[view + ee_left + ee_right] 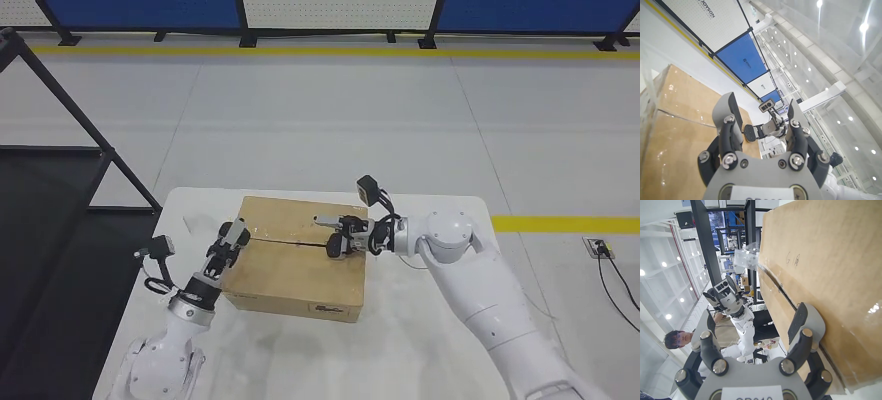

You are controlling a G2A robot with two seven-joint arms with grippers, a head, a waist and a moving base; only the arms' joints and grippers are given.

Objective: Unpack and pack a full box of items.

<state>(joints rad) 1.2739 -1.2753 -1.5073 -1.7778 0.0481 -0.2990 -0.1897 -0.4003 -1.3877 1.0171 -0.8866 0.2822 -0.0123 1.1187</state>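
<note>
- A closed cardboard box sits at the centre of a white table; its top flaps meet in a seam running from 9 to 3 o'clock; by my judgement unpacking has not begun, and opening the flaps is the step in hand.
- The right gripper lies over the box top toward 3 o'clock, jaws wide apart, holding nothing; one finger rests against the cardboard just beside the seam.
- The left gripper is at the box's 9 o'clock edge, jaws also spread wide and empty.
- Clear tape stands up loose at the seam's 9 o'clock end; to do the step well, I judge a finger should slip under a flap edge at the seam and lift gently while the other arm steadies the box; leftover tape may resist.
- Around the table: a pale grey floor; a yellow line at 12 o'clock with blue and white panels beyond; a black frame at 10 o'clock.
</note>
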